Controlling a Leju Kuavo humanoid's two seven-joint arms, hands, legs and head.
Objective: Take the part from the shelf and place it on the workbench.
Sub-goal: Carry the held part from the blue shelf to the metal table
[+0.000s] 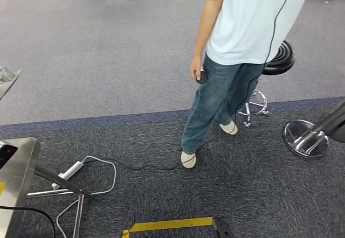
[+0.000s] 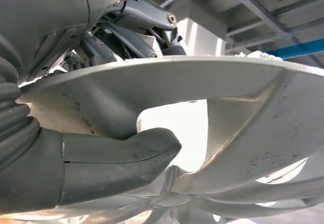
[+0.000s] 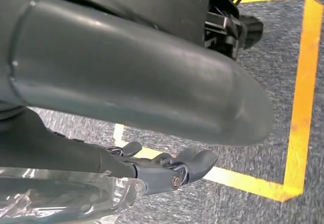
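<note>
In the left wrist view the fingers (image 2: 153, 21) of the left hand (image 2: 95, 82) lie over one face of the part (image 2: 244, 112), a pale cast piece with broad ribs and openings, and the thick thumb (image 2: 126, 160) presses the opposite face, so the hand is clamped on the part's edge and the part is carried in the air, off any shelf. The right hand (image 3: 145, 97) hangs beside the robot above the grey carpet (image 3: 275, 82); its fingers (image 3: 179, 171) sit loosely curled with nothing between them, though clear plastic film (image 3: 69, 196) lies close under that arm, and whether the hand counts as closed I cannot tell. Judging by this, the carry is in hand: the thumb should stay firmly pressed, the part level, and the walk slow, since a thin edge hold could let a heavy casting pivot. Around the person (image 1: 240, 33) standing ahead: one part, one person, two stools (image 1: 281, 60), one white power strip (image 1: 69, 172) to that person's left as seen from the head, and one yellow tape outline (image 1: 171, 225) nearer the robot.
</note>
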